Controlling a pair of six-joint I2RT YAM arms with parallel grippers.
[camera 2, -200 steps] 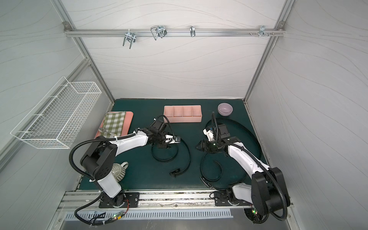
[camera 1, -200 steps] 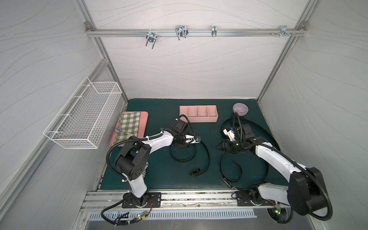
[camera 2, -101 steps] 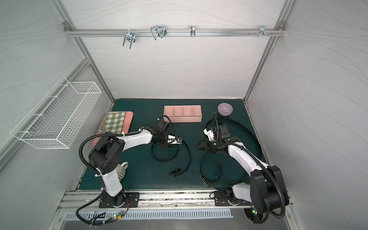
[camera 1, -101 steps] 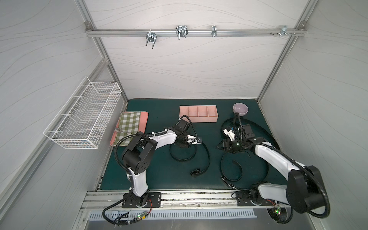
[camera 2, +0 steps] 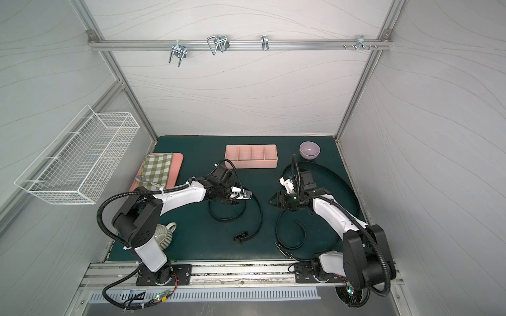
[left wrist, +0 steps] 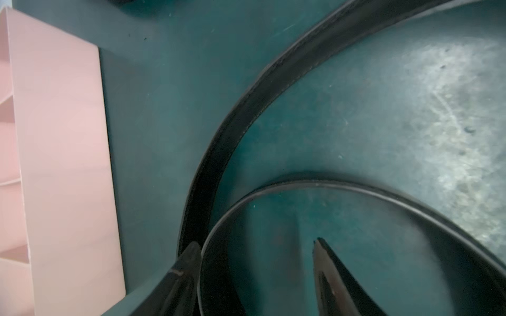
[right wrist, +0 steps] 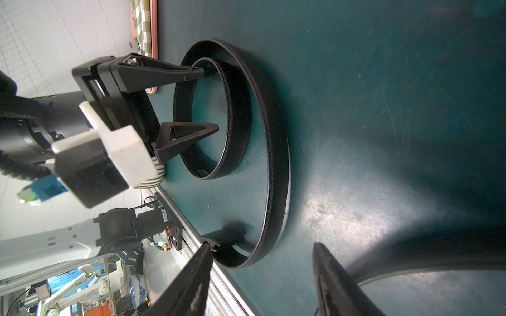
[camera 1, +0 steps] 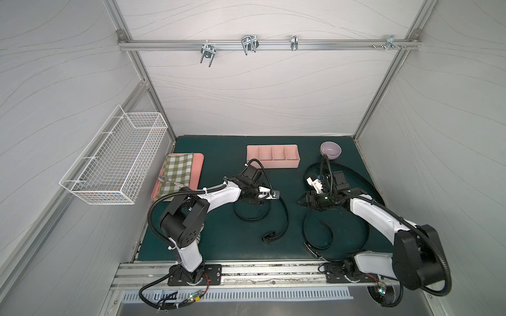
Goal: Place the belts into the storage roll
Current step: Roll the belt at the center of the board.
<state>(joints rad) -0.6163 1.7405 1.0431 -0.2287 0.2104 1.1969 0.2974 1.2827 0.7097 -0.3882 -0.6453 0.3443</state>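
Storage roll (camera 1: 272, 165): stands at the back of the green tabletop (camera 1: 219, 240), long side toward the arms, dividers upright.

Left gripper (right wrist: 210, 99): hangs just in front of the storage roll, tips down at the tabletop, jaws spread. Straddles the inner turn of the first belt (camera 1: 287, 219): one finger (left wrist: 183, 273) right against the strap's outer face, possibly touching, the other inside the loop and apart from the strap. Pinches nothing.

First belt: lies in front of the storage roll as a loose double loop. Sweeps from there in a curve to a buckle (camera 1: 269, 235) farther from the storage roll.

Right gripper (right wrist: 261, 246): sits in front of the storage roll and off to its right, jaws spread with only tabletop between them, pointed toward the left gripper.

Second belt (camera 1: 304, 231): curls loosely on the tabletop, farther from the storage roll than the right gripper.

Third belt (camera 1: 365, 181): runs in a wide arc right of the storage roll and passes under the right arm (camera 1: 375, 216).

Lilac bowl (camera 1: 330, 150): stands just right of the storage roll.

Flat pink tray (camera 1: 198, 169) with checked cloth (camera 1: 178, 175): lies well left of the storage roll.
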